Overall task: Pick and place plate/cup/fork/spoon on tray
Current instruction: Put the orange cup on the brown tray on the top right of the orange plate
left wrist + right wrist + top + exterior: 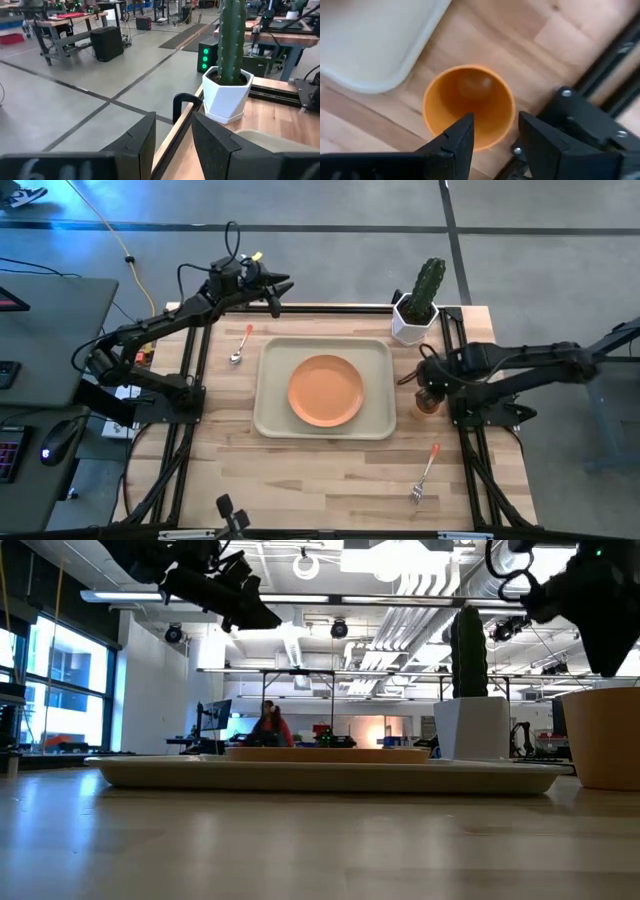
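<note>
The orange-tan plate (326, 391) lies flat on the beige tray (272, 415) at the table's middle. The orange cup (428, 400) stands upright on the table just right of the tray; it also shows in the right wrist view (468, 100). My right gripper (497, 122) is open and hovers just above the cup's rim, one finger over its hollow and one outside its wall. The spoon (240, 348) lies left of the tray. The fork (427, 473) lies near the front right. My left gripper (285, 285) is open and empty, raised over the table's far edge.
A white pot with a green cactus (418, 305) stands at the far right, just behind the cup and my right arm. Black frame rails (478, 450) run along the table's right and left sides. A desk with a keyboard and mouse (50, 360) stands off the table's left.
</note>
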